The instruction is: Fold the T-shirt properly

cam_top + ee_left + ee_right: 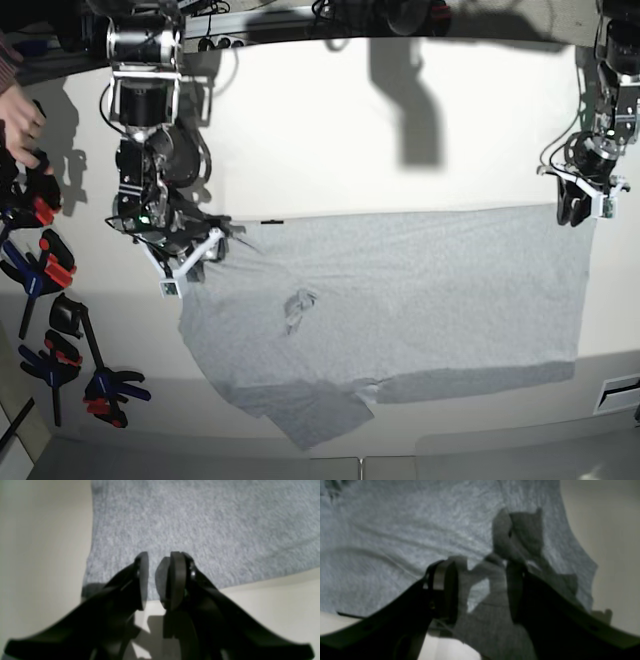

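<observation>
Soft grey cotton, the T-shirt [400,300] looks limp and light — best pinched at corners. Left gripper [155,580] narrow and empty at two o'clock; right gripper [480,590] wide at ten.

Spring clamps [45,310] — pale table [400,130]

Matt, fuzzy heather-grey cotton T-shirt [420,290]

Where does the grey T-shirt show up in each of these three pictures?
Left wrist: the T-shirt fills the upper right, one corner under the left gripper.
Right wrist: it covers most of the picture, behind the right gripper.
Base: it lies spread across the middle.
Shared landmark: the pale table bordering the shirt.
</observation>
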